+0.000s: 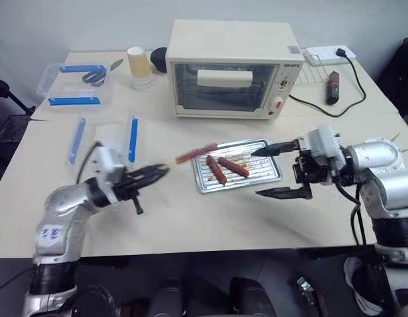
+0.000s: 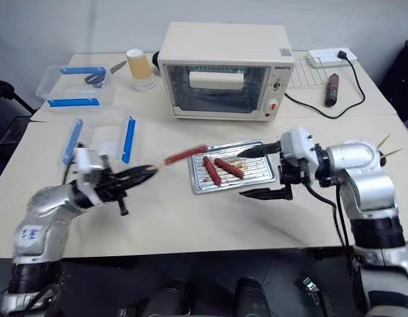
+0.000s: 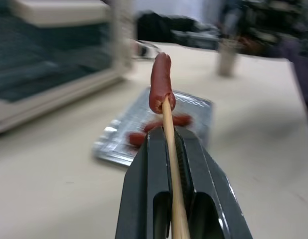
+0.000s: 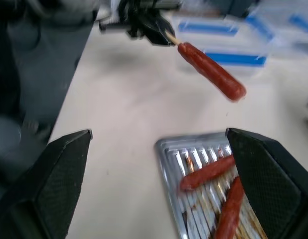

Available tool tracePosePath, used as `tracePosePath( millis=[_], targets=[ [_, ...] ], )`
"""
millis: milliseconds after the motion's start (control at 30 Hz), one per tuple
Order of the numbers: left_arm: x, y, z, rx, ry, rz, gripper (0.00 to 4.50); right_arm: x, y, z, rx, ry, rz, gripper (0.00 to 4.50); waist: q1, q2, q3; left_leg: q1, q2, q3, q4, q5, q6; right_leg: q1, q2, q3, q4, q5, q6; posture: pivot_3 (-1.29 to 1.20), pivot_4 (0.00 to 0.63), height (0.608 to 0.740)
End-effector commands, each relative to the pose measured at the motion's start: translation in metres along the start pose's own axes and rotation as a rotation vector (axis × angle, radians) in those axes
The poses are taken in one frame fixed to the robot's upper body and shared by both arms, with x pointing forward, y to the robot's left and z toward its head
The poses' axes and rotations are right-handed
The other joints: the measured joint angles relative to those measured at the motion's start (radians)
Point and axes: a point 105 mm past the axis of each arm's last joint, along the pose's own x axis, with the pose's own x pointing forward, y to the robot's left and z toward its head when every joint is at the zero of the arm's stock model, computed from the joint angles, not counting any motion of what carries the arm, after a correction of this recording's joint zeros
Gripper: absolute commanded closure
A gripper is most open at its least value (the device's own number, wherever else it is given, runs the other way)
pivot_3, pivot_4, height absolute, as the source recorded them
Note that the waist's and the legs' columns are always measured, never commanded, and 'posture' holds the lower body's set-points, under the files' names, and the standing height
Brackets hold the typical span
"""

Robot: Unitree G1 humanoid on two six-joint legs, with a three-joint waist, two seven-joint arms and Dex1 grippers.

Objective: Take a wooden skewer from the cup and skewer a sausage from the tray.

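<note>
My left gripper (image 1: 163, 172) is shut on a wooden skewer (image 3: 171, 164). A reddish-brown sausage (image 1: 196, 152) is stuck on the skewer's tip and hangs in the air just left of the silver tray (image 1: 237, 188). Two more sausages (image 1: 216, 169) (image 1: 233, 166) lie side by side in the tray. Over the tray's right end my right gripper (image 1: 257, 173) stands wide open with nothing between its fingers (image 4: 49, 184). In the left wrist view a blurred tan cup (image 3: 226, 59) stands beyond the tray. Pale skewer tips (image 2: 382, 142) stick up behind my right arm.
A cream toaster oven (image 1: 234, 69) stands behind the tray. Stacked yellowish cups (image 1: 139, 66) and clear boxes with blue clips (image 1: 75, 84) (image 1: 105, 139) sit at the back left. A power strip (image 1: 329, 54) and a dark cylinder tool (image 1: 333, 87) lie at the back right.
</note>
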Motion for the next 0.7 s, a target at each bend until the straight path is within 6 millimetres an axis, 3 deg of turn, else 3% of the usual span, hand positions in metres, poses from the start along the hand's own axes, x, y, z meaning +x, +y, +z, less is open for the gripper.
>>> tracePosePath(
  millis=[33, 167, 333, 433, 600, 700],
  targets=[
    [-0.029, 0.025, 0.026, 0.037, -0.134, 0.311, 4.50, -0.012, 0.003, 0.017, -0.006, -0.154, -0.140, 0.02, 0.002, -0.001, 0.000, 0.000, 0.000, 0.000, 0.000, 0.000, 0.000, 0.001, 0.000, 0.000, 0.000, 0.000, 0.000, 0.00, 0.150, 0.740],
    [-0.050, 0.049, 0.032, -0.001, -0.204, 0.646, 4.50, -0.020, 0.008, 0.014, -0.047, -0.233, -0.302, 0.02, 0.018, -0.001, 0.000, 0.001, -0.002, 0.000, 0.000, 0.000, 0.000, 0.001, 0.000, 0.000, 0.000, 0.000, 0.000, 0.00, 0.150, 0.740],
    [-0.064, 0.077, 0.022, -0.105, -0.265, 0.951, 4.50, -0.019, 0.003, 0.013, -0.182, -0.292, -0.445, 0.02, 0.025, -0.002, -0.001, 0.002, -0.003, 0.001, 0.001, 0.000, 0.000, 0.001, 0.000, 0.002, 0.001, 0.001, 0.001, 0.00, 0.150, 0.740],
    [-0.044, 0.084, 0.006, -0.137, -0.200, 0.943, 4.50, -0.013, 0.005, 0.012, -0.189, -0.319, -0.422, 0.02, 0.026, -0.002, -0.001, 0.002, -0.003, 0.002, 0.000, 0.000, 0.000, 0.001, 0.000, 0.002, 0.001, 0.000, 0.001, 0.00, 0.150, 0.740],
    [-0.028, 0.099, -0.020, -0.177, -0.063, 0.944, 4.50, 0.005, 0.011, 0.013, -0.197, -0.331, -0.325, 0.02, 0.023, -0.003, -0.001, 0.001, -0.003, 0.003, 0.000, 0.000, 0.000, 0.000, 0.001, 0.002, 0.001, 0.000, 0.001, 0.00, 0.150, 0.740],
    [-0.025, 0.102, -0.023, -0.170, -0.037, 0.937, 4.50, 0.011, 0.010, 0.013, -0.214, -0.332, -0.300, 0.02, 0.017, -0.003, -0.001, 0.001, -0.003, 0.003, 0.000, 0.000, 0.000, 0.000, 0.001, 0.002, 0.001, 0.000, 0.001, 0.00, 0.150, 0.740]
  ],
)
